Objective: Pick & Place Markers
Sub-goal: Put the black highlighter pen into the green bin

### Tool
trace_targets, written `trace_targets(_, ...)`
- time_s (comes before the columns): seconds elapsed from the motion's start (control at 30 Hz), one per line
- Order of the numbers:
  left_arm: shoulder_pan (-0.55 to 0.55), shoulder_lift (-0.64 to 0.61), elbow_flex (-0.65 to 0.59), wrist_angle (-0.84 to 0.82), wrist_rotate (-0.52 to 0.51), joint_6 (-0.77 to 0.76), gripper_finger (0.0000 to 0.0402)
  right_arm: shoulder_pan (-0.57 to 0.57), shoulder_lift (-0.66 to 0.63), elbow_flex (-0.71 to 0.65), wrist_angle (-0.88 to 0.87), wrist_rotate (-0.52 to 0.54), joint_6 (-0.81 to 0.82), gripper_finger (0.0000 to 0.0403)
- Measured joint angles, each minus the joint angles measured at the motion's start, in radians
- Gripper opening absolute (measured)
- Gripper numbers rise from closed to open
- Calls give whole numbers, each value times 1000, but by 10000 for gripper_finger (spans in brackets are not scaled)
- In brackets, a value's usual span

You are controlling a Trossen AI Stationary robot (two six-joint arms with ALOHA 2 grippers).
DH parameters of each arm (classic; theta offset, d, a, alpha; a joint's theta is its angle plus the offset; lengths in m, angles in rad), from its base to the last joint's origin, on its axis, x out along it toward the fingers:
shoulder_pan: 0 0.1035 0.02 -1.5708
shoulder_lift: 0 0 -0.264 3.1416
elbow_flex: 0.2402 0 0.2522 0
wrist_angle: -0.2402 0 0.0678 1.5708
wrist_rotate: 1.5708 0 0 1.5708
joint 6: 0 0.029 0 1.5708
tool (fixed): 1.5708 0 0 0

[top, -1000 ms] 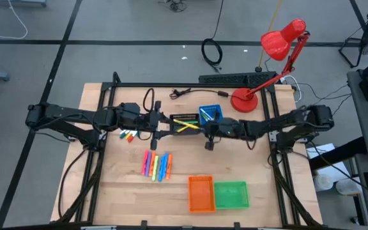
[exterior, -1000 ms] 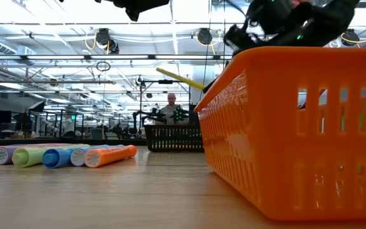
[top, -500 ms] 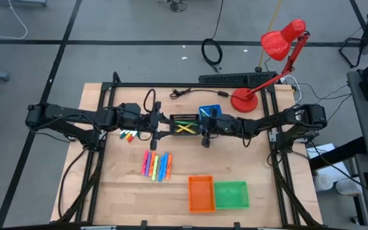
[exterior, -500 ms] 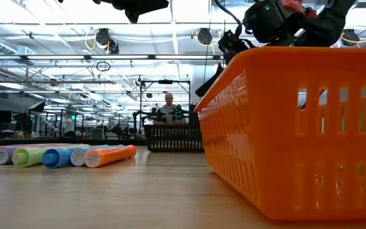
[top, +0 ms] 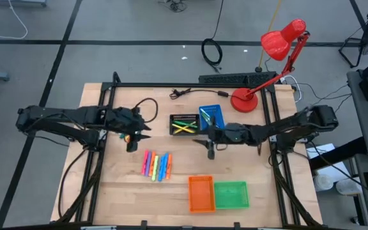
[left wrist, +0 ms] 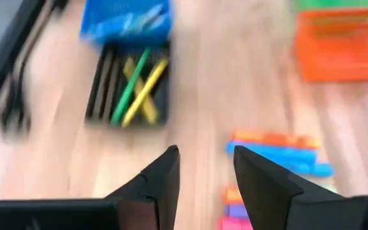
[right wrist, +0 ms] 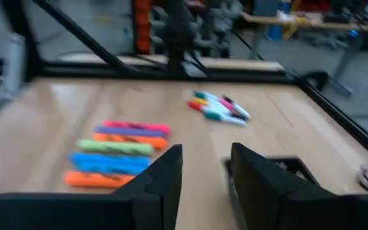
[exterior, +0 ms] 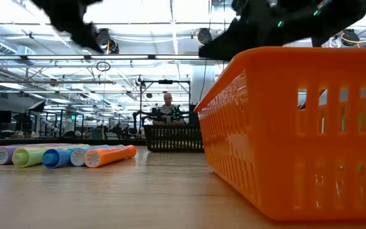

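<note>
Above the middle of the worktop (top: 107,191), your right pincer (top: 211,151) hangs just in front of the black tray (top: 184,125), fingers (right wrist: 165,176) apart with nothing between them. In its wrist view you see past those fingers to a row of markers (right wrist: 117,155) lying flat on the wood, and farther off a smaller cluster of markers (right wrist: 220,107) near the frame. Your left pincer (top: 131,144) sits over the left part of the worktop, beside that small cluster (top: 129,135); its fingers (left wrist: 160,185) also stand apart and empty, pointed toward the black tray (left wrist: 130,83) and the blue tray (left wrist: 128,19).

Inside the black tray you have a green marker (left wrist: 129,87) and two yellow markers (left wrist: 144,93) lying crossed over one another. The blue tray (top: 211,114) sits just beside it on the right. The main row of markers (top: 156,165), pink through orange, green and blue, lies side by side nearer the front, between the two pincers. At the front edge the orange tray (top: 201,193) and the green tray (top: 231,195) stand touching each other. A red lamp (top: 270,57) stands at the back right corner.

From the low view, the orange tray (exterior: 297,127) fills the right side and the marker row (exterior: 59,155) rests to the left; a person (exterior: 169,109) shows far behind.
</note>
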Motion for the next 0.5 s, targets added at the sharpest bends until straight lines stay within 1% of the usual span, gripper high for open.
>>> trace_targets(0.07, 1, -5, -59, -24, -77, -96, 152, 38, -29, 0, 2, 0, 0, 118)
trace_targets(0.1, 1, -4, -92, -23, -134, -129, 152, 59, -46, 0, 3, 0, 0, 117)
trace_targets(0.17, 5, 3, -153, -2, -285, -171, 152, 94, -77, 0, 7, -1, -5, 116)
trace_targets(0.23, 21, 17, -209, -6, -474, -179, 152, 122, -102, 0, 14, 3, -22, 116)
trace_targets(0.27, 34, 24, -233, -13, -549, -179, 152, 135, -114, 0, 9, 4, -33, 116)
trace_targets(0.3, 50, 29, -249, -23, -594, -179, 152, 146, -123, 0, 8, 4, -43, 116)
trace_targets(0.37, 89, 30, -262, -13, -603, -183, 152, 160, -136, 0, 9, 4, -67, 116)
trace_targets(0.47, 165, 30, -266, -13, -542, -206, 152, 169, -141, 0, 8, 6, -86, 116)
trace_targets(0.5, 194, 30, -266, -10, -537, -220, 152, 169, -140, 0, 3, 6, -87, 116)
